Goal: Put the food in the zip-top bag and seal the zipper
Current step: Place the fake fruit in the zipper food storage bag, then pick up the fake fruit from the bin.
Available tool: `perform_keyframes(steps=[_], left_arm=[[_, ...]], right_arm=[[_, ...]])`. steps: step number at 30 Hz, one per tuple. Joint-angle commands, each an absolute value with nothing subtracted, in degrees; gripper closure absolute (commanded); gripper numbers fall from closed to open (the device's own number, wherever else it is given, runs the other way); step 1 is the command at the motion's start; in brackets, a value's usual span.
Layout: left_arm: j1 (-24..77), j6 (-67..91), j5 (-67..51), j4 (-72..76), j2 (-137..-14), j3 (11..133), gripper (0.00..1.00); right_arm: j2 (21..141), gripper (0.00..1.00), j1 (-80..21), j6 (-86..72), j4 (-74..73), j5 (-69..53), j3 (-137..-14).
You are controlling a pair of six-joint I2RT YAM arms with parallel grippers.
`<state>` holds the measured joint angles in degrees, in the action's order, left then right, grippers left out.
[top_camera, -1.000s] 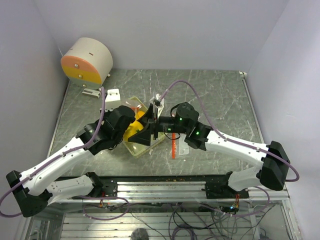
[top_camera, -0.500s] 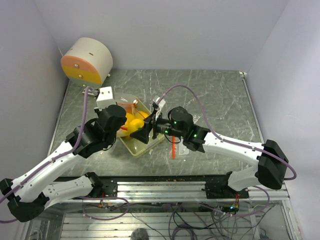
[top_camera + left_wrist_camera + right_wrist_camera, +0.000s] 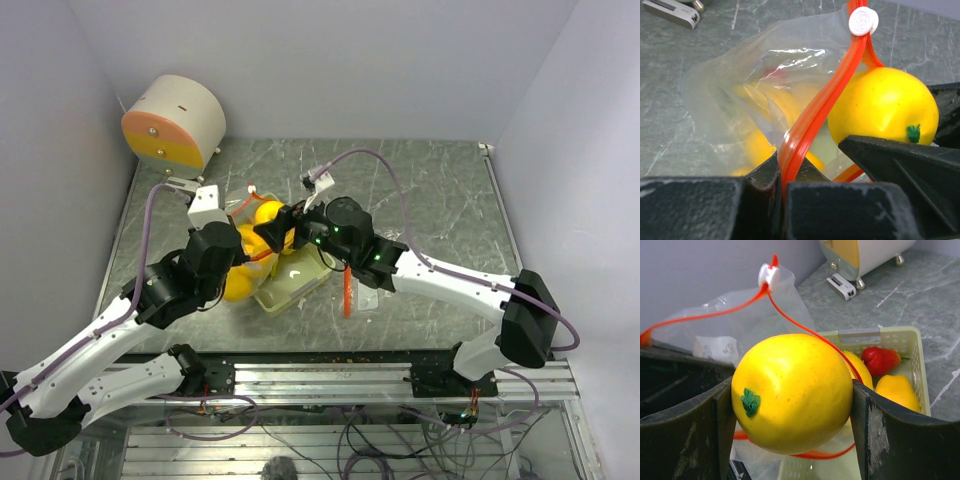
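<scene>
Yellow and glossy, the lemon [image 3: 792,390], already up out of the pale green tray [image 3: 890,336], has been carried to the bag within the last second. The right gripper [image 3: 792,415], jaws wide around it, now holds it above the tray's far-left corner, right at the mouth of the zip-top bag [image 3: 735,95]. The left gripper [image 3: 782,182], clamped tight on the red-orange zipper [image 3: 822,107], stays at the tray's left side, lifting that mouth open. Other yellow fruits [image 3: 760,147] already show through the film, while a red piece [image 3: 881,360] waits in the tray, so loading looks about midway and sealing is not yet due.
</scene>
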<state>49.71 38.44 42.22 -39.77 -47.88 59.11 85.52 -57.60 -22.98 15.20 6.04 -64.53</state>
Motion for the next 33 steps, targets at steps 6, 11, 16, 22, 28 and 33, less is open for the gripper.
perform_keyframes(steps=[6,11,16,22,28,33], left_arm=[[49.9,41.3,41.3,-34.7,-45.8,55.2,0.93],[49.9,42.0,42.6,-34.6,-45.5,54.3,0.93],[49.9,43.0,45.5,-37.0,-46.4,54.8,0.93],[49.9,44.9,50.7,-41.5,-45.3,57.7,0.93],[49.9,45.0,59.6,-48.1,-40.0,63.0,0.93],[49.9,43.7,64.2,-51.1,-34.9,65.7,0.93]], right_arm=[[88.2,0.01,-57.8,-23.5,14.0,2.6,-68.0],[85.0,0.00,-57.9,-22.9,14.6,2.7,-65.9],[78.5,0.00,-57.9,-21.4,14.2,3.1,-63.2],[69.6,0.00,-57.8,-20.7,12.7,13.4,-57.7],[76.4,0.02,-56.2,-24.4,-0.3,20.9,-62.8],[86.0,0.07,-55.2,-25.5,-4.9,19.2,-69.2]])
